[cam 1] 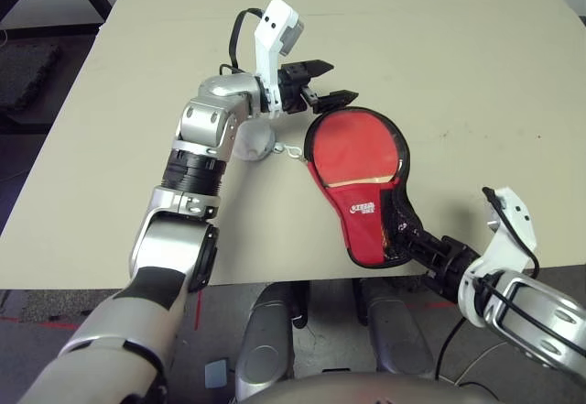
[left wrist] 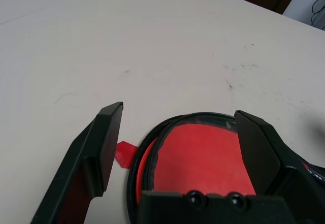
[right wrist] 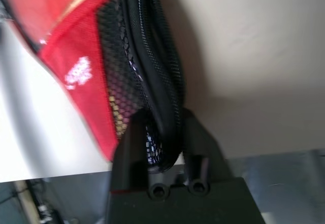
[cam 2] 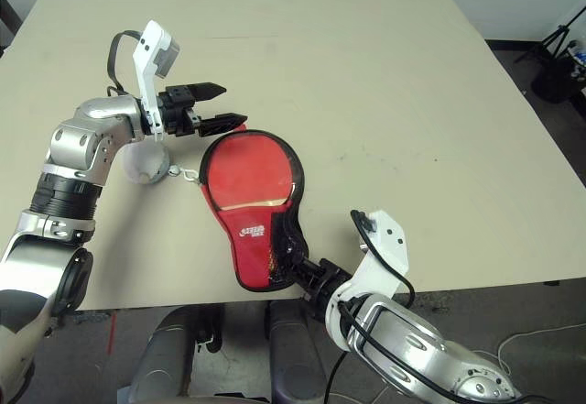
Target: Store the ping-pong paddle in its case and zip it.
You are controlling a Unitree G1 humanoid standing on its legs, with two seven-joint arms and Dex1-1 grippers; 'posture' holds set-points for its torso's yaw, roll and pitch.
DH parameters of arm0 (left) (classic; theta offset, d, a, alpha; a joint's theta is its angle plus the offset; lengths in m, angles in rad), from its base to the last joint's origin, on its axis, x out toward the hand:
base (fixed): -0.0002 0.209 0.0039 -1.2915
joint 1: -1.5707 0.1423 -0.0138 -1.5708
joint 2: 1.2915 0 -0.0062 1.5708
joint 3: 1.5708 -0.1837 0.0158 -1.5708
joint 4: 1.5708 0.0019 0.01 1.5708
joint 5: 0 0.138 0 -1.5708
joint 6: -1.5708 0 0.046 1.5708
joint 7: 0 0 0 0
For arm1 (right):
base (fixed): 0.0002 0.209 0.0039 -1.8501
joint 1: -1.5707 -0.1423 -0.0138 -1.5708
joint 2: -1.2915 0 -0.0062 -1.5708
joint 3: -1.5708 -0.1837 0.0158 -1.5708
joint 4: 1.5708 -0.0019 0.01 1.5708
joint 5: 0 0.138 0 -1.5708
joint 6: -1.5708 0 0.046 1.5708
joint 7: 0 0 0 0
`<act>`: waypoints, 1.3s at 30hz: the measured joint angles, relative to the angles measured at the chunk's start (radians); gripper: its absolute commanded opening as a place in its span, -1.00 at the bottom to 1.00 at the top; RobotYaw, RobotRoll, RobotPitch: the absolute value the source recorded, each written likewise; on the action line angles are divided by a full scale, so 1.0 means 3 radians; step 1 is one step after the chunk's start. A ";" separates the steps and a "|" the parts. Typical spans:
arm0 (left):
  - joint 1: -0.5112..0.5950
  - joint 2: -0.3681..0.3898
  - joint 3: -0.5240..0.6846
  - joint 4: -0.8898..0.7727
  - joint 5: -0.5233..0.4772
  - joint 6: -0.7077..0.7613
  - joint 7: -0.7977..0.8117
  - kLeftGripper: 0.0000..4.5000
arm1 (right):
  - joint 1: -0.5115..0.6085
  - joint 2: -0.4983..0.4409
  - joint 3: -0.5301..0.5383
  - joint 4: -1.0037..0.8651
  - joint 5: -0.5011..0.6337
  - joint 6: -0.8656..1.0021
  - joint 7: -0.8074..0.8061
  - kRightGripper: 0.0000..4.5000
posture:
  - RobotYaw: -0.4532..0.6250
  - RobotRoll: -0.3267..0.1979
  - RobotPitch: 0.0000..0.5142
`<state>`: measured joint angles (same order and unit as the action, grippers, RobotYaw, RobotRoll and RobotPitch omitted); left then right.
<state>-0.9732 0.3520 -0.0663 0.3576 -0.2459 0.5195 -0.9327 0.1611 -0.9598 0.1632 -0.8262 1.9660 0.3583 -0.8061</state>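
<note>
We are pinning the case (cam 1: 362,180), lying at the table's (cam 1: 458,65) near edge, by its handle end with our right gripper (right wrist: 163,132); our left gripper (cam 1: 322,83), fingers apart, is hovering at the round end, probably needing the zipper pull next.

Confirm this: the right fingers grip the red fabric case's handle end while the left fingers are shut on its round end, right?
Not quite. The left fingers are open, straddling the round end of the red fabric case ungripped, as the left wrist view shows. The right fingers do grip the handle end.
</note>
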 measured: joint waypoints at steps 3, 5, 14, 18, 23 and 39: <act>0.0000 0.0000 0.0000 0.0000 0.0000 -0.0001 0.0003 1.00 | -0.0081 -0.0036 -0.0241 0.0146 -0.0003 0.0166 0.0139 0.41 | -0.34 0.25 -0.04; 0.0000 0.0002 0.0000 -0.0001 0.0000 -0.0002 0.0005 1.00 | -0.0093 -0.0078 -0.0314 0.0164 -0.0002 0.0284 0.0282 0.72 | -0.34 0.25 -0.05; -0.0002 0.0046 0.0011 0.0009 0.0000 -0.0024 0.0008 1.00 | -0.1038 -0.0977 -0.0954 0.1191 0.0000 0.1641 0.1932 1.00 | -0.37 0.25 -0.10; -0.0027 0.0018 0.0009 0.0062 0.0001 -0.0069 0.0007 1.00 | -0.1990 -0.0765 -0.0601 0.1499 -0.0175 0.1894 0.1867 1.00 | -0.37 0.25 -0.10; -0.0126 0.0012 -0.0005 0.0188 0.0024 -0.0154 -0.0022 1.00 | -0.2598 -0.0360 -0.0048 0.1487 -0.1467 0.2186 0.2680 1.00 | -0.34 0.25 -0.13; -0.0251 0.0705 -0.0061 0.0362 0.0144 -0.0239 -0.0443 1.00 | -0.2918 0.0299 0.0676 0.1512 -0.3620 0.2378 0.4334 1.00 | -0.27 0.25 -0.15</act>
<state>-1.0483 0.5634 -0.0845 0.4663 -0.2028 0.4479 -1.0655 -0.7142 -0.8700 0.3661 -0.3724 0.8800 1.0715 0.4943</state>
